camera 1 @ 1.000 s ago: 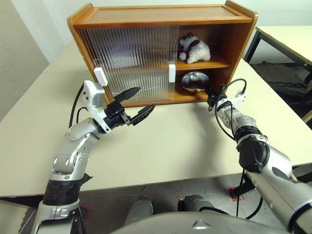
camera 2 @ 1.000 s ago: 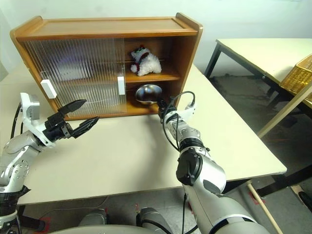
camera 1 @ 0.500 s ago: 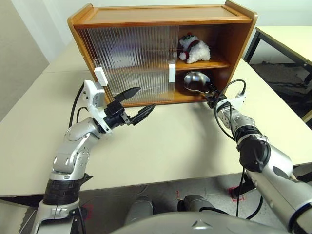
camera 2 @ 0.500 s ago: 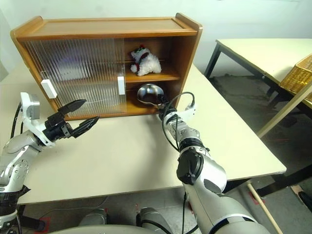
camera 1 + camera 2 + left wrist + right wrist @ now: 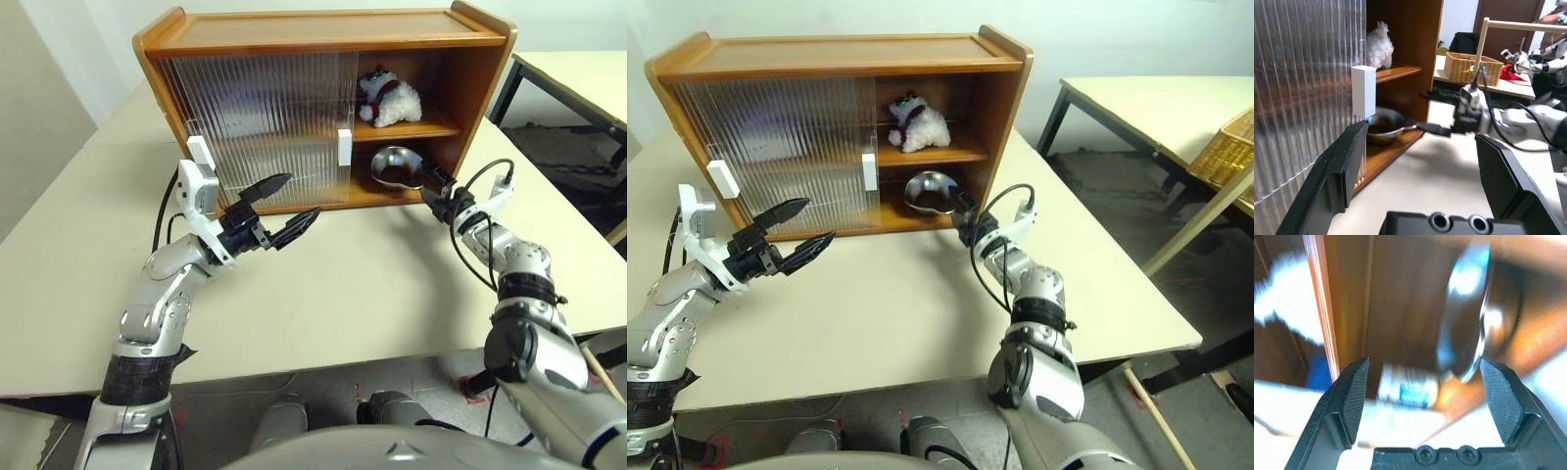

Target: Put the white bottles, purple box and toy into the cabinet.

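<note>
The brown cabinet [image 5: 323,29] stands at the back of the table with its right side uncovered. The toy [image 5: 390,98], a white plush, sits on the upper shelf. An empty metal bowl [image 5: 395,164] rests on the lower shelf. My right gripper [image 5: 434,183] is open at the bowl's near rim; whether it touches the rim I cannot tell. In the right wrist view one white door handle shows beside the bowl [image 5: 1469,323]. My left gripper [image 5: 305,194] hangs open and empty before the ribbed doors. The purple box is hidden.
Ribbed translucent doors with white handles [image 5: 344,147] [image 5: 200,152] cover the cabinet's left and middle. Bare tabletop [image 5: 353,274] lies in front. A second table [image 5: 1146,108], a wicker basket [image 5: 1225,147] and a wooden pole [image 5: 1200,230] stand to the right.
My right gripper has opened and let go of the bowl, which now rests on the lower shelf. The right hand drew back a little. My left arm shifted a little.
</note>
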Robot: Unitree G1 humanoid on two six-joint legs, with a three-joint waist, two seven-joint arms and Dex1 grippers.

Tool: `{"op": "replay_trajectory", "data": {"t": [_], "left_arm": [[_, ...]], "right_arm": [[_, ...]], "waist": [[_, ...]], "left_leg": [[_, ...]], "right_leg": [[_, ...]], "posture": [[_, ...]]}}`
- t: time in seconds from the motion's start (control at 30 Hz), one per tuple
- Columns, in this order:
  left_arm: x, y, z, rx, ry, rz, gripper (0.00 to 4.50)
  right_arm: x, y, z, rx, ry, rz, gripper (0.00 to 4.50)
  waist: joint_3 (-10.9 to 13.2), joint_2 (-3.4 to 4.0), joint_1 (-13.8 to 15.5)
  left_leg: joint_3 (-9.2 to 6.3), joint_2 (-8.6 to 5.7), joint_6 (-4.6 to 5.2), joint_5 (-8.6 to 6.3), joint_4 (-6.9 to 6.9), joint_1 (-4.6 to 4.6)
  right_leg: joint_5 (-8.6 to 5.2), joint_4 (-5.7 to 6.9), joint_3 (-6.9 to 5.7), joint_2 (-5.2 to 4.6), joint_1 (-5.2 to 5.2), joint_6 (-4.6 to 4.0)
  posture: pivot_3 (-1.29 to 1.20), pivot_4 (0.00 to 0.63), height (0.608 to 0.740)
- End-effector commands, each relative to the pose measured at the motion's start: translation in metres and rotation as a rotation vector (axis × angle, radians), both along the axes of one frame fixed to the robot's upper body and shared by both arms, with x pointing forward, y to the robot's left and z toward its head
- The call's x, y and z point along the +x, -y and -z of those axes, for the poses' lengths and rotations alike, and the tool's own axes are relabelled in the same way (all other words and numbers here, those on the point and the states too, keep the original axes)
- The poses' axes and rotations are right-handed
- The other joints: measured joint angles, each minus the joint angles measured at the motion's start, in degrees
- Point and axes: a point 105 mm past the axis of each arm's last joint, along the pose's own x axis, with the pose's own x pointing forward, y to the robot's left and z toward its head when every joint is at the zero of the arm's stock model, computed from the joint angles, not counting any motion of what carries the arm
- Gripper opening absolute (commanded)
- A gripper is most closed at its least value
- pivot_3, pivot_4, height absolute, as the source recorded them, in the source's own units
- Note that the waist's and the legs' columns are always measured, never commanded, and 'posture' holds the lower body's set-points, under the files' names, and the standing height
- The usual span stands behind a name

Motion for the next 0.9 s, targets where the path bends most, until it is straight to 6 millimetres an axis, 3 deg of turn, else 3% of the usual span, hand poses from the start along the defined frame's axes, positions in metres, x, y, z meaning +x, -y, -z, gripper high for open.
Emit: {"op": "replay_trajectory", "data": {"t": [0.03, 0.3, 0.57, 0.67, 0.8, 0.9], "left_arm": [[0.001, 0.003, 0.002, 0.011, 0.000, 0.015, 4.50], [0.003, 0.005, 0.001, 0.010, 0.002, 0.026, 4.50], [0.002, 0.003, 0.001, 0.009, 0.003, 0.014, 4.50], [0.002, 0.003, 0.001, 0.007, 0.002, 0.011, 4.50], [0.003, 0.003, 0.001, 0.005, 0.003, 0.009, 4.50], [0.003, 0.003, 0.000, 0.006, 0.006, 0.007, 4.50]], "right_arm": [[-0.010, -0.006, -0.020, -0.032, 0.045, -0.038, 4.46], [-0.020, -0.007, -0.030, -0.088, 0.048, -0.060, 4.46], [-0.039, -0.034, -0.044, -0.423, 0.243, -0.252, 4.46], [-0.051, -0.054, -0.048, -0.616, 0.388, -0.353, 4.46], [-0.062, -0.084, -0.050, -0.852, 0.588, -0.460, 3.12], [-0.061, -0.101, -0.055, -0.918, 0.672, -0.442, 1.92]], "waist": [[0.00, 0.01, -0.18], [0.00, 0.00, -0.45], [0.00, 0.00, -0.59], [0.00, 0.00, -0.59], [0.00, -0.01, -0.61], [-0.01, -0.02, -0.65]], "left_leg": [[0.01, -0.03, 0.00, 0.00, 0.00, 0.00], [-0.08, -0.06, 0.03, 0.02, 0.03, 0.08], [-0.16, -0.17, 0.03, 0.03, 0.03, 0.05], [-0.14, -0.35, 0.03, 0.03, 0.05, 0.05], [-0.08, -0.50, 0.04, 0.03, 0.06, 0.05], [-0.11, -0.50, 0.04, 0.03, 0.07, 0.07]], "right_leg": [[-0.07, 0.01, 0.00, 0.02, -0.03, 0.13], [-0.18, 0.01, 0.03, 0.12, 0.04, 0.13], [-0.14, 0.00, 0.00, 0.14, 0.03, 0.13], [-0.18, -0.01, -0.01, 0.22, 0.03, 0.11], [-0.23, -0.01, -0.01, 0.30, 0.05, 0.22], [-0.23, -0.01, -0.01, 0.40, 0.06, 0.23]], "posture": [[-0.05, 0.004, 0.740], [-0.07, 0.008, 0.740], [-0.06, 0.007, 0.740], [-0.06, 0.007, 0.740], [-0.05, 0.006, 0.740], [-0.05, 0.003, 0.740]]}}
